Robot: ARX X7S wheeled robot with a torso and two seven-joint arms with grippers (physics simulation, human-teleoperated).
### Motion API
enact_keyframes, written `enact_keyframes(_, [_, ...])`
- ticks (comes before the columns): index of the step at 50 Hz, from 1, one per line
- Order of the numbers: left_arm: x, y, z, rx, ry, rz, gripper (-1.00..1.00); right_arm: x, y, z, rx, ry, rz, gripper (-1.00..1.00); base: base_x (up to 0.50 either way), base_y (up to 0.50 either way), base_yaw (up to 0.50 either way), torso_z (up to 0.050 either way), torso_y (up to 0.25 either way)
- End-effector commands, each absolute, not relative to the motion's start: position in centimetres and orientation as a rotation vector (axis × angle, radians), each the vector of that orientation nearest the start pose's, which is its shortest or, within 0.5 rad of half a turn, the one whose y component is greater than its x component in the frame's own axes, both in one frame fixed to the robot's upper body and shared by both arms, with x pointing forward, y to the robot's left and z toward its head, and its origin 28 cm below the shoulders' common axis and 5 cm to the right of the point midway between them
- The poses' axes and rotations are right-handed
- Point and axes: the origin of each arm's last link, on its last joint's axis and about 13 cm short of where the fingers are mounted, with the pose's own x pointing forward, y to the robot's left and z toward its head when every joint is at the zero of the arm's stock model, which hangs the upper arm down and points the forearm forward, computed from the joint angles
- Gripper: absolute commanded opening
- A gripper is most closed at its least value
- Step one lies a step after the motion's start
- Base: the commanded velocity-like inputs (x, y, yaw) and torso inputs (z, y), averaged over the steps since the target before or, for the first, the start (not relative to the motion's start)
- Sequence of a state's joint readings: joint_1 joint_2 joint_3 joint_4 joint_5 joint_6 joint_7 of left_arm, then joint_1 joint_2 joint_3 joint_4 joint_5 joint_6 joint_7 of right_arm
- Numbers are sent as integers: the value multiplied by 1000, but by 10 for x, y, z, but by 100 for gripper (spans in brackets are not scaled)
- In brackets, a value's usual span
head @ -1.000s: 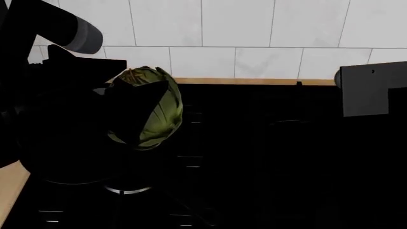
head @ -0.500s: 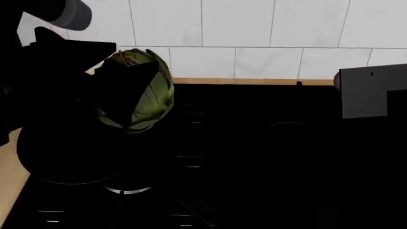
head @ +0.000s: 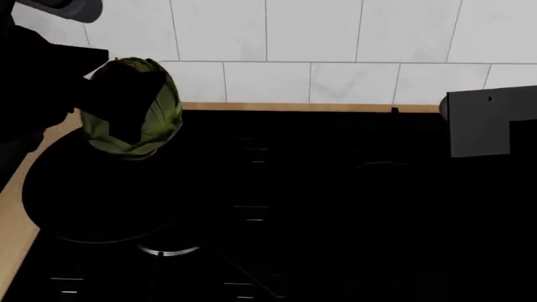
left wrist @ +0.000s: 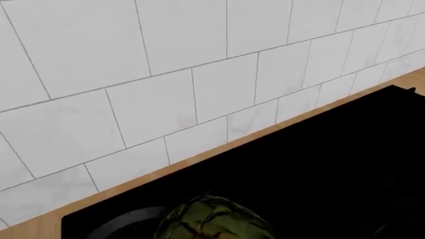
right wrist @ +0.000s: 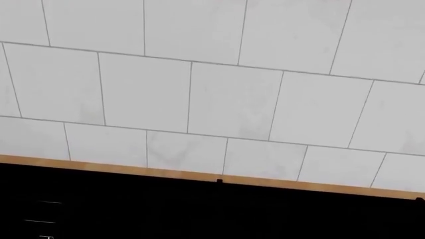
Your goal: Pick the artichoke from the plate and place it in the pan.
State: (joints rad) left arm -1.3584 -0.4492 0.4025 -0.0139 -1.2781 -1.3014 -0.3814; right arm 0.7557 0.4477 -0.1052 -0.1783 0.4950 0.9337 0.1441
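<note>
Green artichoke (head: 155, 116) in raised left tool (head: 117, 113), above pan (head: 75, 201)

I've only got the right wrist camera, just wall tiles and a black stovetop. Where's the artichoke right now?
Observer: The head view shows the artichoke clamped in the left gripper, raised off the stovetop at the left side.
Operator: Is it over the pan?
Observer: Roughly. It shows above the far, wall-side part of the pan. The left wrist view also has a bit of the pan's rim beside it. How high it hangs I cannot tell.
Operator: And the plate?
Observer: No view shows the plate.
</note>
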Motion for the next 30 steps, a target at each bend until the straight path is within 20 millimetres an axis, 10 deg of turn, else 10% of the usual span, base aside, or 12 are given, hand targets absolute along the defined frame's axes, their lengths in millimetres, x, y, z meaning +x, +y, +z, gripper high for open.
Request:
enact_keyframes(1, [317,227,318,116,281,-398,-100,309,-170,201,-96,64,14,100,0,0,0,0,0])
enact_keyframes(30, [326,226,295,152,352,-366,-100,308,-170,199,-90,64,12,100,0,0,0,0,1])
